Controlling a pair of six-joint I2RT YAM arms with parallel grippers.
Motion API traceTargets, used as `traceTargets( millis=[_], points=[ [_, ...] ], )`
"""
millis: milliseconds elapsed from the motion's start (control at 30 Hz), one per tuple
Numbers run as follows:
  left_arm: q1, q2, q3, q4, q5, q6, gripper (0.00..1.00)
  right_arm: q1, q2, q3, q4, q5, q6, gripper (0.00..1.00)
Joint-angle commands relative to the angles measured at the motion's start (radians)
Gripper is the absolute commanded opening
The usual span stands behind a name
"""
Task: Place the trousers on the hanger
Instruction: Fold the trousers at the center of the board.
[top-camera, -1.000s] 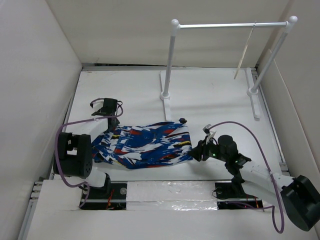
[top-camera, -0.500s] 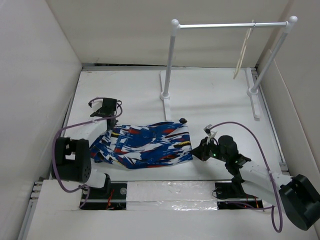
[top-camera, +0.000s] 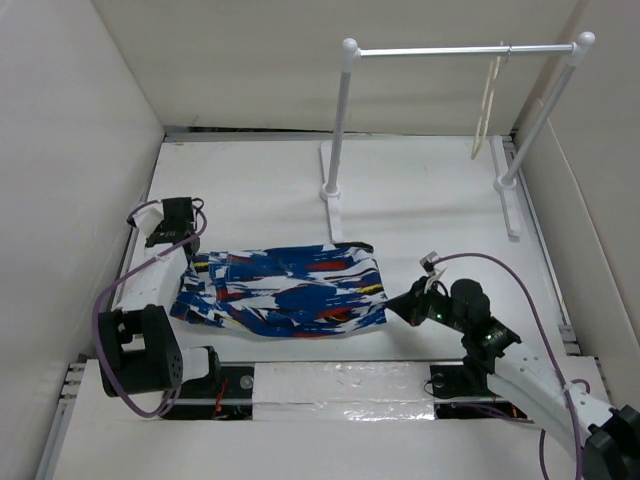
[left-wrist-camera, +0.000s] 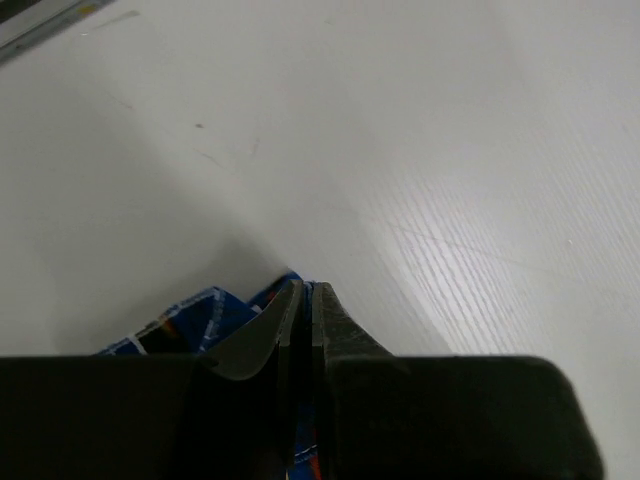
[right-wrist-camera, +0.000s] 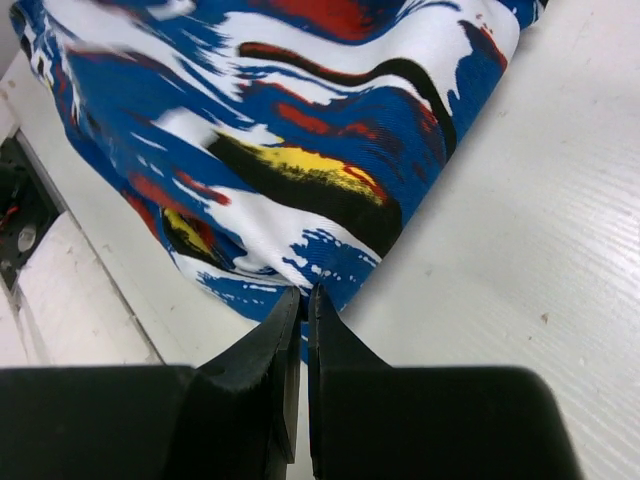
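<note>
While going left to right across the table: seeing left gripper clamping nearly shut on the left end of the trousers, pinching blue cloth between its fingers. Noting trousers lying flat and slightly bunched near the front edge, spanning between the two arms. Seeing right gripper biting the right hem, closing fully shut with only the cloth edge caught at the fingertips. Spotting hanger dangling by its hook at the far right of the rail stand, at the rear, well apart from the cloth, showing edge-on and tilting slightly.

Flagging risks, as judgement only:
- Reading the right-side bite as shallow; risking the hem slipping out on lifting, with cloth weight pulling against the tips.
- Possibly catching only the top layer at either end; risking legs unfolding and dragging on the table.
- Hanging free on the crossbar; risking the hanger swinging, sliding or unhooking when pushed by cloth.
- Needing a long carry to rear right; risking uneven lifting and sagging cloth snagging on a post or foot of the stand.

Counting: one pair of trousers, one hanger, one rail stand, two grippers, both holding cloth.
</note>
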Motion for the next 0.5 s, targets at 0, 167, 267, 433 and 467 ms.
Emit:
traceTargets(
  millis=[0, 167, 267, 433, 467],
  points=[
    [0.073, 0.012, 0.007, 0.014, -0.003, 0.012, 0.0, -0.008, -0.07, 0.021, -0.149, 0.044, -0.003, 0.0],
    [0.073, 0.08, 0.049, 0.023, 0.031, 0.026, 0.0, -0.008, -0.105, 0.001, -0.189, 0.033, 0.022, 0.0],
    [0.073, 0.107, 0.047, 0.049, 0.077, 0.043, 0.04, -0.008, -0.087, 0.0, -0.162, 0.043, 0.028, 0.0],
    [0.042, 0.072, 0.021, 0.083, 0.146, 0.056, 0.41, -0.008, 0.008, 0.023, -0.113, 0.038, -0.007, 0.41],
    [0.027, 0.055, 0.022, 0.086, 0.146, 0.061, 0.47, -0.008, 0.019, 0.03, -0.114, 0.035, -0.017, 0.48]
  ],
)
